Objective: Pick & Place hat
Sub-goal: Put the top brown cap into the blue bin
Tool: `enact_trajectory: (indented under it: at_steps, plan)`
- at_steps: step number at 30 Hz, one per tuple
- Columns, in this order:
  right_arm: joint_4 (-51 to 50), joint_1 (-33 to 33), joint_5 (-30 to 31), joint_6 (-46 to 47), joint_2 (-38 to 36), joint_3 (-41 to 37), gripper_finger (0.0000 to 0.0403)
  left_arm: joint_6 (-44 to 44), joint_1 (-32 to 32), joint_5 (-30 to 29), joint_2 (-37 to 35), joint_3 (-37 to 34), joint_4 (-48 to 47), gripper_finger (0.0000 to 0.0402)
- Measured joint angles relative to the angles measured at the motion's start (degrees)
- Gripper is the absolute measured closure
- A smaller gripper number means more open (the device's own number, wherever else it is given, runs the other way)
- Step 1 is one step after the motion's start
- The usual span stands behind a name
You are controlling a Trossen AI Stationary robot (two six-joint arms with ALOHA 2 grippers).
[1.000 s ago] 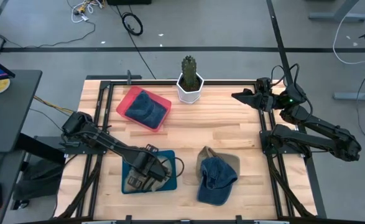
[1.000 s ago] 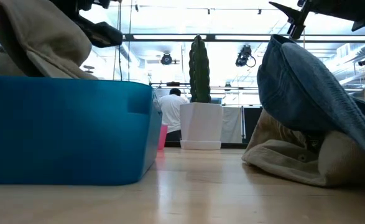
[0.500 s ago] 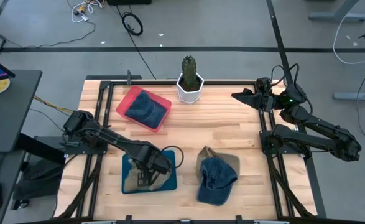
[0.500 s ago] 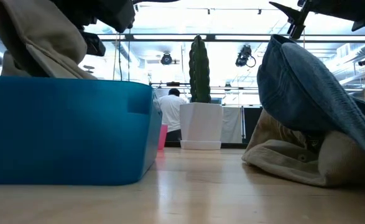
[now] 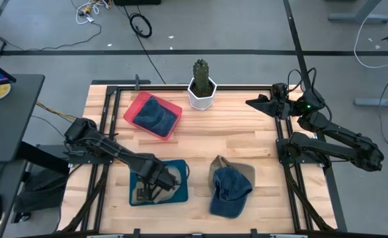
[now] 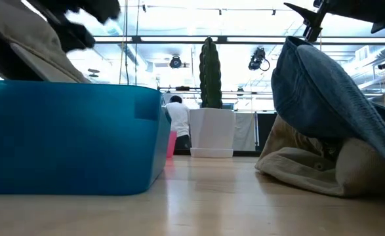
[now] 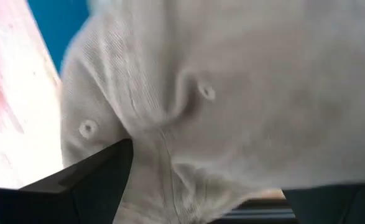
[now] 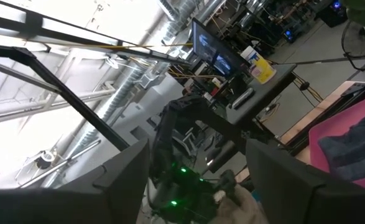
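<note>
A beige hat [image 7: 232,93] lies in the blue bin [image 5: 178,196] at the table's near left; in the low view its crown [image 6: 41,52] rises above the bin wall [image 6: 67,137]. My left gripper [image 5: 147,190] hangs open just over it, one finger [image 7: 89,180] at each side of the crown. A denim hat [image 5: 231,190] rests on another beige hat [image 5: 246,173] at the near middle. My right gripper [image 5: 250,102] waits open at the far right, with nothing between its fingers. My left gripper stands with its spread fingers close against the beige hat's crown [image 7: 151,143], coming from above. I cannot tell whether they still touch the cloth. The hat lies in the blue bin, not lifted.
A red bin [image 5: 135,112] holding a denim hat [image 5: 156,114] stands at the far left. A white pot with a cactus [image 5: 201,86] stands at the far middle. Bare wood lies between the bins and at the right.
My left gripper has opened over the blue bin and let go of the beige hat. The hat has sunk lower into the bin. The gripper has shifted slightly toward the table's left.
</note>
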Motion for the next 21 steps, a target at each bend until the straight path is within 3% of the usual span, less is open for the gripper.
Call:
enact_trajectory:
  at_steps: [6, 11, 18, 21]
  plan:
    - [-0.6, 0.0, -0.3, -0.4, 0.0, 0.0, 0.0135, 4.3, -2.5, -0.3, 0.0, 6.3, -5.6, 0.0024]
    - [-1.6, 0.0, -0.7, -0.5, 0.0, 0.0, 0.0135, 0.1, -2.3, -1.5, 0.0, 13.5, -11.8, 0.0024]
    - [-2.0, 0.0, -0.7, -1.0, 0.0, 0.0, 0.0135, -19.2, 1.4, -6.9, -0.5, 20.7, -6.0, 0.0024]
    - [-2.2, 0.0, -0.7, -1.0, 0.0, 0.0, 0.0135, -32.2, 3.8, -9.5, -0.5, 20.8, -4.3, 0.0024]
